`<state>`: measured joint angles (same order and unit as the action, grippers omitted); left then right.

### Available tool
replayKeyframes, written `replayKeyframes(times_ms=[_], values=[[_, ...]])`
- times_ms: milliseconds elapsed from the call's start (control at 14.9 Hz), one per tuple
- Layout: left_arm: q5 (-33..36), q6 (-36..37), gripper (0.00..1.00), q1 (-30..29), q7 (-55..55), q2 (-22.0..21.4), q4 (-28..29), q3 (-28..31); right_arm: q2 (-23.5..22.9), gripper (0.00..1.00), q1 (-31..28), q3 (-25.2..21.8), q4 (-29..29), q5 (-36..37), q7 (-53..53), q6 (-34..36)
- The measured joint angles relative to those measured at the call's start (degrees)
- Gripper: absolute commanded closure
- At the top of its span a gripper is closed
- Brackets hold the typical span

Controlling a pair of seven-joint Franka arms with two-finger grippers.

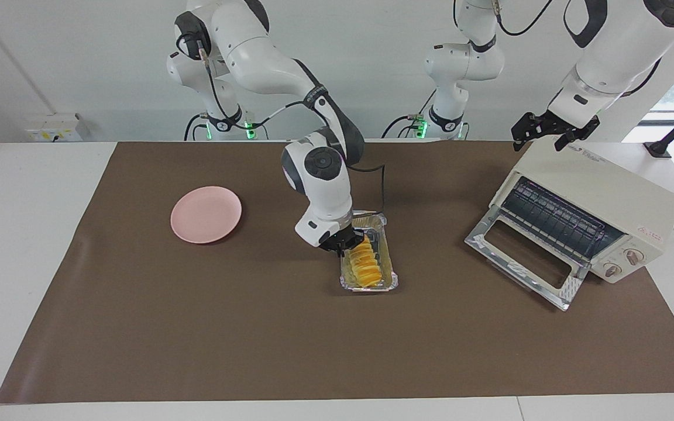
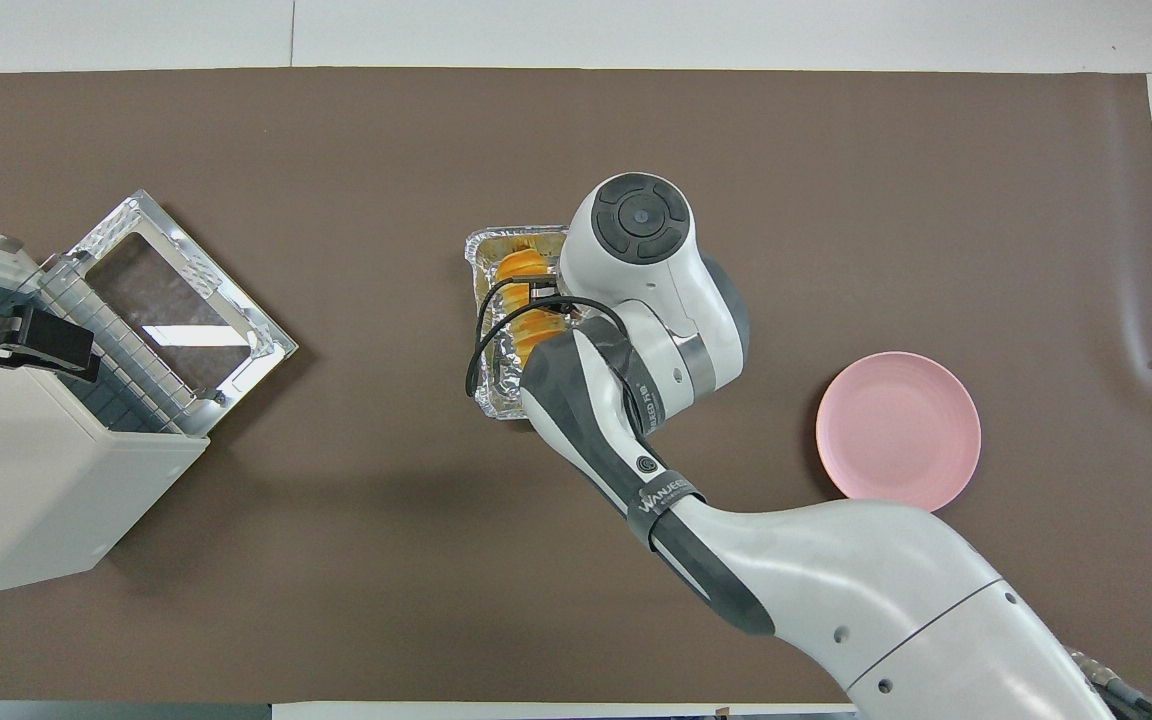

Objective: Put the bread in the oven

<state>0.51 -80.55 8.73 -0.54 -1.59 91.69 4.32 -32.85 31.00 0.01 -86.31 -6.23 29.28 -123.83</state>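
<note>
Brown mat (image 1: 196,327) covers a white table (image 1: 15,263) before a pale wall; near to far from the robots: oven (image 1: 600,204) at the left arm's end, door dropped open, with the left gripper (image 1: 553,133) spread wide and empty above its top, then a pink plate (image 1: 206,214), then a foil tray (image 1: 388,285) mid-mat. Facing view shows the right gripper (image 1: 353,244) down at the bread (image 1: 365,266) in the tray, fingers close about the tray's side rim, grip uncertain; overhead, the arm hides that contact.
</note>
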Motion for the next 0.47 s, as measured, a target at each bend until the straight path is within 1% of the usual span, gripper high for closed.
replayKeyframes(times_ms=[335, 470], values=[[0.0, 0.0, 0.0, 0.0, 0.0, 0.0, 0.0, 0.0, 0.7, 0.0, -0.2, -0.4, -0.1, 0.0, 0.0, 0.2], [0.0, 0.0, 0.0, 0.0, 0.0, 0.0, 0.0, 0.0, 1.1, 0.0, -0.6, -0.8, 0.2, 0.0, 0.0, 1.6]])
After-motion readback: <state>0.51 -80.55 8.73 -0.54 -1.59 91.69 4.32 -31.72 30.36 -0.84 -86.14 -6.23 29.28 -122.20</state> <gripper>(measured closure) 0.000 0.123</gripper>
